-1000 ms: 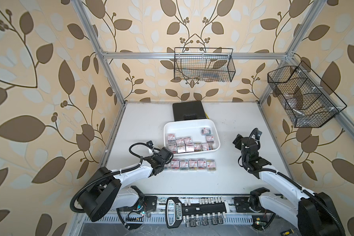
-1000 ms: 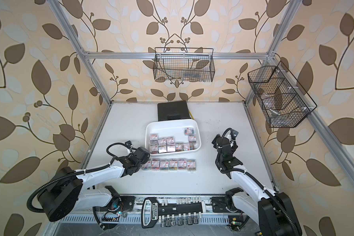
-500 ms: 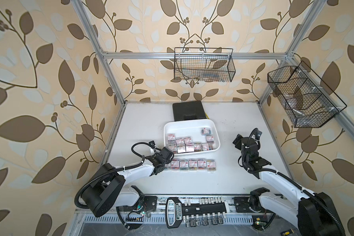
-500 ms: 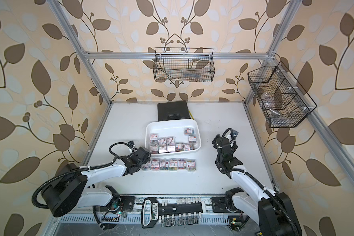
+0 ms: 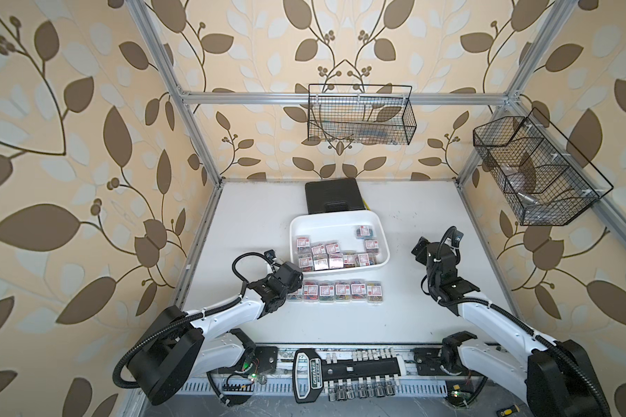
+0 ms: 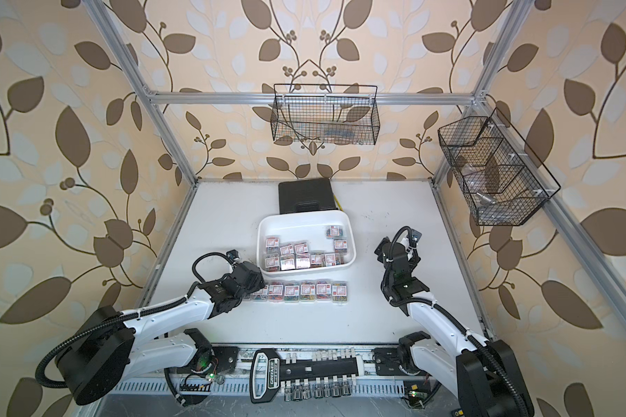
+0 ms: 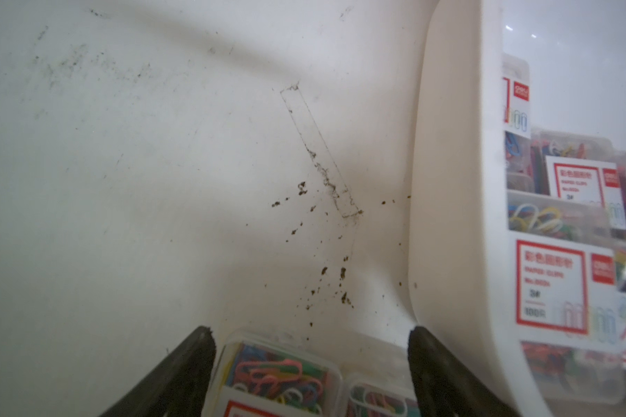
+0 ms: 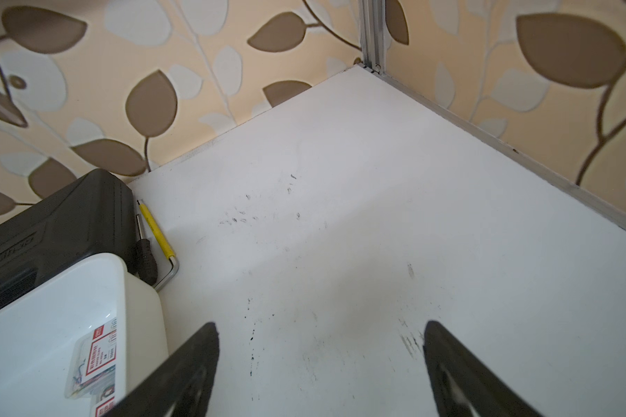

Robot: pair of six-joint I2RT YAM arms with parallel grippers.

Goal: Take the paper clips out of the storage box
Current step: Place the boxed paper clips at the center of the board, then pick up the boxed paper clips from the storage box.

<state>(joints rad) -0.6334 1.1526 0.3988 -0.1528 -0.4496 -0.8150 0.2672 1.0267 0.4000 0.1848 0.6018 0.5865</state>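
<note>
Room to move is wide on the white table (image 5: 246,224) on both sides of the storage box (image 5: 326,227). Metal rails (image 5: 199,231) mark the table's left and right edges. A black case (image 5: 331,195) sits right behind the box's far wall, with a yellow tool (image 8: 156,227) just beside it, so that side is tight.

About 10 little boxes of paper clips (image 5: 335,258) lie inside the storage box. Most are along its near wall and 2 are by its right wall. More lie in a row (image 5: 342,291) on the table just in front of the box, with a thin gap between.

The left gripper (image 7: 311,332) hangs low over the left end of that row. Its jaws are wide apart and clamp nothing. 1 box of clips and part of the next show between its fingers (image 7: 434,364). 1 finger is very near the storage box's round corner, and I cannot tell if they touch.

The right gripper (image 8: 320,328) hangs over bare table to the right of the box. Its jaws are wide apart, it holds nothing, and it has free space all around.

Since 1 second ago, very little differs. The left arm shifts only a tiny bit, and its gripper stays at the same end of the row. The right arm and all the boxes are where they were.
</note>
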